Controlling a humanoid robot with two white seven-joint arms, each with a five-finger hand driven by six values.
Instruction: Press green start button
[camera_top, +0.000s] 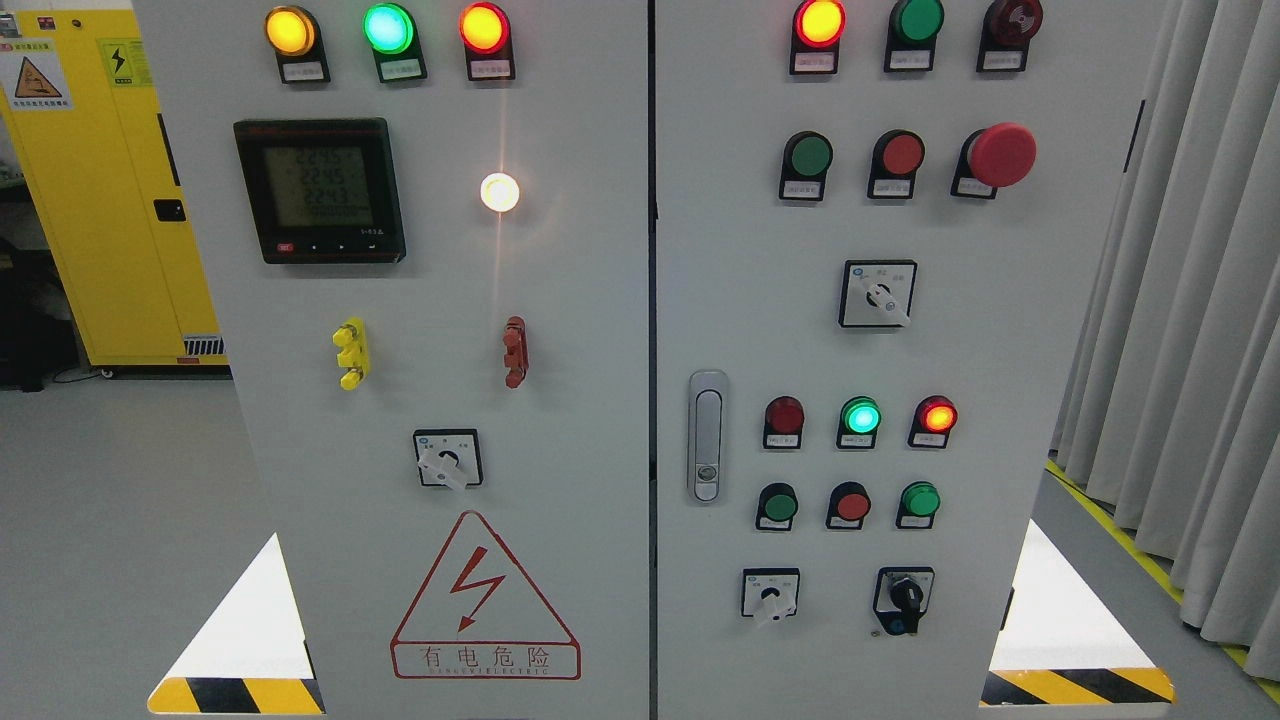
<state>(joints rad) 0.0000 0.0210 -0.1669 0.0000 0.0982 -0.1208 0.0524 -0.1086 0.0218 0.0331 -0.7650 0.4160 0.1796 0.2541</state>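
a tall pale grey control cabinet (560, 300) with two doors fills the view. on the left door a black digital meter with a greenish display (319, 190) is mounted beside a glowing white round lamp (500, 192), under a row of lit amber, green and red lamps. a yellow safety cabinet (100, 200) stands behind at the left, and grey pleated curtains (1190, 300) hang at the right. nothing is placed in front of the buttons.

neither robot hand is seen in the frame, so the state of their fingers cannot be told. the small labels under the buttons are too blurred to be read (so the start button cannot be confirmed by its text). the cabinet's top and base are cut off.

several green buttons are found on the right door: a dark green round push button (811, 156) in the upper row, left of a red flat button (903, 154) and a large red mushroom-head stop button (1002, 155); two more green ones sit in the lower row.
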